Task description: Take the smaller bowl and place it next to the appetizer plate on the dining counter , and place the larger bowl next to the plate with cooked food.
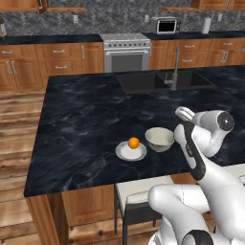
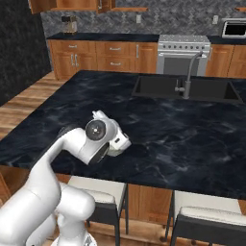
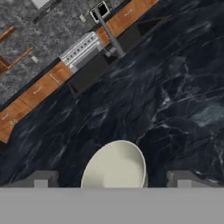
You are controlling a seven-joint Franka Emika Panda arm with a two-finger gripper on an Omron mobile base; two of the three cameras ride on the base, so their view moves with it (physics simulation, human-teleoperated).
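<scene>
The claw [image 3: 112,183], fingers spread apart, is hovering above the small pale cream-green bowl [image 1: 159,139], which is sitting just beside the small white plate with an orange [image 1: 130,151] on the black marbled worktop [image 1: 86,119]. The bowl is likely rigid, light and slick; its rim looks like the best grip.

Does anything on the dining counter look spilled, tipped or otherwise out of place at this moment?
Nothing stands out. The smaller bowl sits upright on the dining counter beside the appetizer plate, whose orange rests on it.

The dining counter [image 1: 81,119] carries the appetizer plate [image 1: 130,151] with the smaller bowl [image 1: 159,139] just beside it
</scene>
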